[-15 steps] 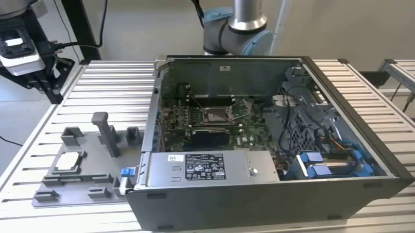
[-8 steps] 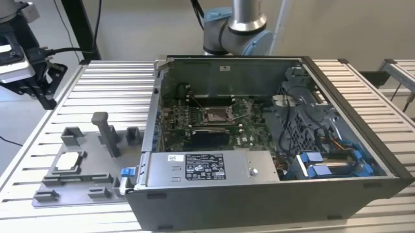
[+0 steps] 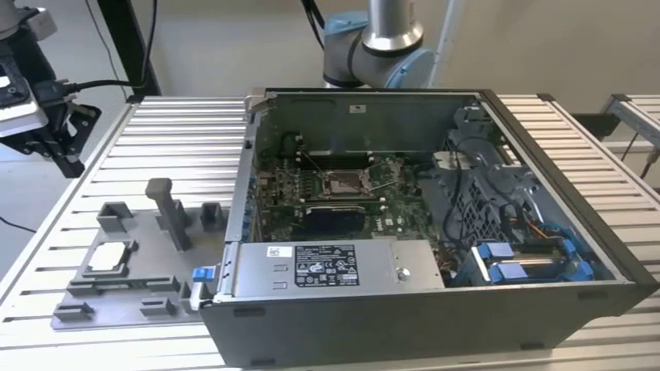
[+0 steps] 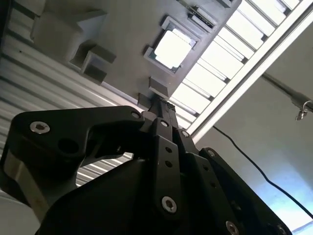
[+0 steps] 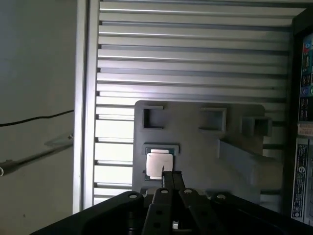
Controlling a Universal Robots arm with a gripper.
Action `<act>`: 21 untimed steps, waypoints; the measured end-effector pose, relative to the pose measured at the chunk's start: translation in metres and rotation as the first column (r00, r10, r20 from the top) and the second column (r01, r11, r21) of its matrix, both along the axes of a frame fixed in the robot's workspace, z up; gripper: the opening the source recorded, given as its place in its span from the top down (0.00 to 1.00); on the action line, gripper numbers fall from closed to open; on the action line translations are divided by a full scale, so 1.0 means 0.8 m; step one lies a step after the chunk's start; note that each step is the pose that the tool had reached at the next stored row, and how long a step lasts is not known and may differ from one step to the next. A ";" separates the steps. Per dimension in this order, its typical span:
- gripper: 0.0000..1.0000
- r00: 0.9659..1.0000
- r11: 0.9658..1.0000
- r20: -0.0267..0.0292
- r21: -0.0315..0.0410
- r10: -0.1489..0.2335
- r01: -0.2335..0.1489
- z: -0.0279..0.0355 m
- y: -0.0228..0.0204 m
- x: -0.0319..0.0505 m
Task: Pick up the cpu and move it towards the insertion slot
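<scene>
Item: small flat square silvery cpu, seated in a recess of the grey moulded plastic tray, exterior view's lower left; we judge the recess keeps it located for picking. Black gripper: closed on nothing, clear of the chip. Silver-framed square insertion slot: well apart, frame centre.

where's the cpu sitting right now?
The cpu lies in a recess of the grey moulded tray on the slatted table, at the exterior view's left, outside the computer case.
</scene>
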State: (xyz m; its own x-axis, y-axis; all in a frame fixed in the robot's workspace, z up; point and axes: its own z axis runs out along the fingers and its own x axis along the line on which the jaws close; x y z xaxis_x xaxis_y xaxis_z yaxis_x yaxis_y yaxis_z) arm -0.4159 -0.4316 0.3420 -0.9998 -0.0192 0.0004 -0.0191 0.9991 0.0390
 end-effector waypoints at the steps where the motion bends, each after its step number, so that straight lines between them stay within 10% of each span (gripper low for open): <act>1: 1.00 1.000 1.000 0.000 0.000 0.000 0.000 0.0000 0.0000 0.000; 21: 1.00 1.000 1.000 0.000 0.000 0.000 0.000 -0.0001 0.0000 0.000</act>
State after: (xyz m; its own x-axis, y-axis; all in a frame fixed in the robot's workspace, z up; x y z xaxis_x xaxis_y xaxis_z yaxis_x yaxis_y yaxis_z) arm -0.4163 -0.4316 0.3419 -0.9998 -0.0191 0.0004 -0.0191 0.9991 0.0390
